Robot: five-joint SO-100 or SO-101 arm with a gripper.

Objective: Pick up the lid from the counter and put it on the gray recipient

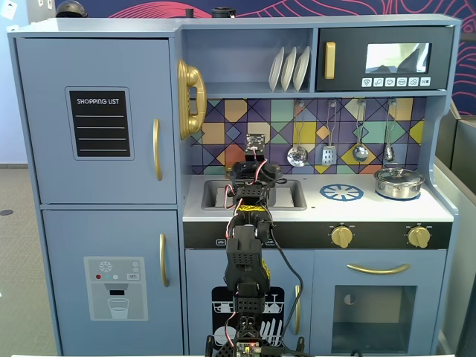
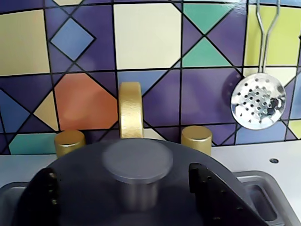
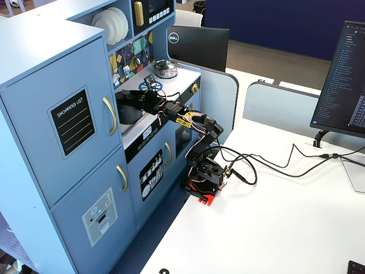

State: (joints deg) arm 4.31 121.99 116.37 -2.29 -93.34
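The dark-gray lid (image 2: pixel 89 183) with its round center knob (image 2: pixel 137 162) fills the lower wrist view, lying level over the sink. My gripper (image 2: pixel 120 173) is open, with one black finger (image 2: pixel 44 193) on each side of the knob and a clear gap to it on both sides. In a fixed view the gray recipient (image 3: pixel 130 115) stands in the sink with the lid (image 3: pixel 128 95) on top, and the gripper (image 3: pixel 142 103) reaches over it. In the front fixed view the arm (image 1: pixel 251 178) hides both pot and lid.
The gold faucet (image 2: pixel 130 110) and two gold taps (image 2: pixel 69 142) stand just behind the lid. A slotted spoon (image 2: pixel 257 100) hangs on the tiled wall. A shiny silver pot (image 1: pixel 399 182) and a blue burner mark (image 1: pixel 341 193) lie right of the sink (image 1: pixel 294 195).
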